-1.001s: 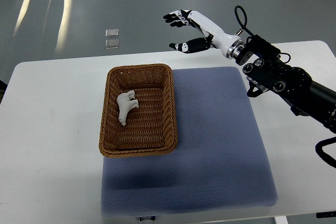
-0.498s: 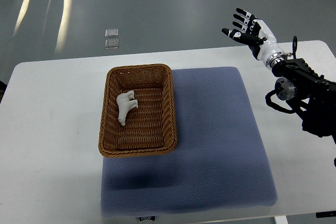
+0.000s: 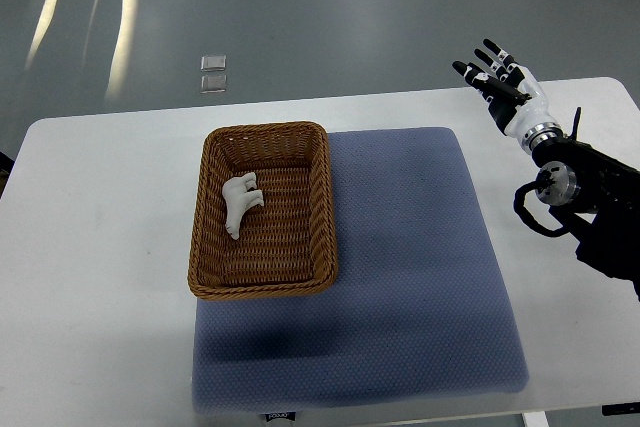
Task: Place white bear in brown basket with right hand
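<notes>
The white bear (image 3: 241, 203) lies on its side inside the brown wicker basket (image 3: 263, 286), in the basket's left half. The basket stands on the left part of the blue mat. My right hand (image 3: 494, 77) is raised over the table's far right corner, well away from the basket, with its fingers spread and nothing in them. Its black forearm (image 3: 585, 212) enters from the right edge. No left arm shows.
A blue-grey mat (image 3: 410, 267) covers the middle and right of the white table (image 3: 100, 277). Two small clear squares (image 3: 212, 72) lie on the grey floor beyond the table's far edge.
My right hand has swung from above the table's far edge near the basket out to the right, toward the far right corner. The bear stays in the basket.
</notes>
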{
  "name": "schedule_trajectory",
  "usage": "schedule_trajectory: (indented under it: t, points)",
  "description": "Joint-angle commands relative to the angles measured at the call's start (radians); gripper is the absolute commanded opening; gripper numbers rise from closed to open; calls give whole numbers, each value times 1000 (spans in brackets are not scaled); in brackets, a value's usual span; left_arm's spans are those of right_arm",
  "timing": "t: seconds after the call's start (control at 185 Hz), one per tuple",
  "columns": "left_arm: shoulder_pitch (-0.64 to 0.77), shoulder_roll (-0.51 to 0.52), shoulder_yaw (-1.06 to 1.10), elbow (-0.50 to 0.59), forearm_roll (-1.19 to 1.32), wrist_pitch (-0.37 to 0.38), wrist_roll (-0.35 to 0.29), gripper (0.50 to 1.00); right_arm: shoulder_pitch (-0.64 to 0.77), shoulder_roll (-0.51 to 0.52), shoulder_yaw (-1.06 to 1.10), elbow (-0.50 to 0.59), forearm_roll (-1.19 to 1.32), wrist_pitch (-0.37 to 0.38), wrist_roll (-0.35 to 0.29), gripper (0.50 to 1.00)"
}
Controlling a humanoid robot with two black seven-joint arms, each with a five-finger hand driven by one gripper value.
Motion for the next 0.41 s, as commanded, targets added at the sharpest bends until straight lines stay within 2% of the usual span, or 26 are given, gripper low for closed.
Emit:
schedule_trajectory:
  t: [0.0,0.406]
  points:
    - [0,0,0,0,0,0,0,1000,-3,5,0,3,4,-1,4,926]
    - [0,0,0,0,0,0,0,1000,-14,6,0,3,-8,-4,12,926]
